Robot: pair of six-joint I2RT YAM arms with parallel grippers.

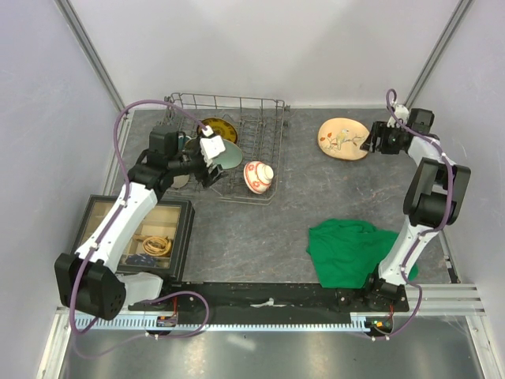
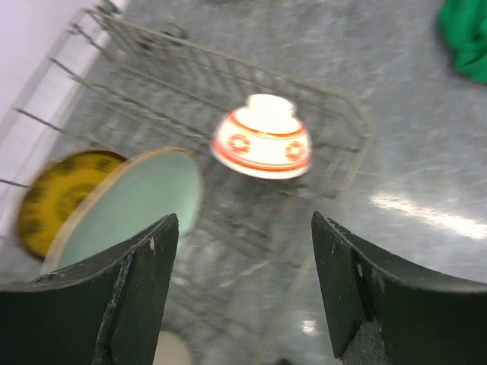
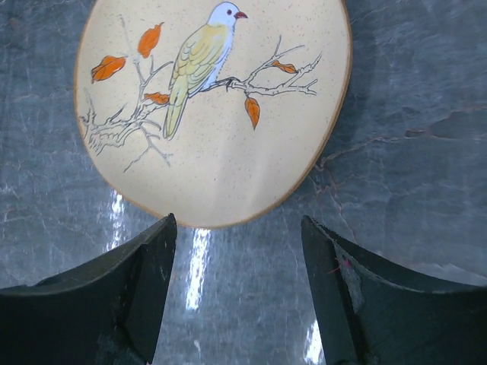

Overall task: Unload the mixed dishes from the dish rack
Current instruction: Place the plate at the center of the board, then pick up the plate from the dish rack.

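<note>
Dishes stand in the rack (image 1: 229, 99), among them a yellow plate (image 1: 215, 126) and a mint plate (image 1: 227, 155), with the left fingers (image 2: 144, 281) spread wide right by them, a red-and-white bowl (image 1: 258, 177) sits upside down at the rack's right side, and further right the cream plate (image 1: 342, 139) lies on the bench (image 1: 237, 229), right fingers (image 3: 129, 289) wide beside it.

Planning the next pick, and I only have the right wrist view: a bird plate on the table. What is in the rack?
Observer: A yellow-patterned plate stands on edge in the dish rack, with a mint-green plate just in front of it.
Operator: Any bowl?
Observer: Yes, a red-and-white bowl at the rack's near right corner; it looks upside down.
Operator: Where is the other arm?
Observer: The left gripper hangs open over the rack, holding nothing.
</note>
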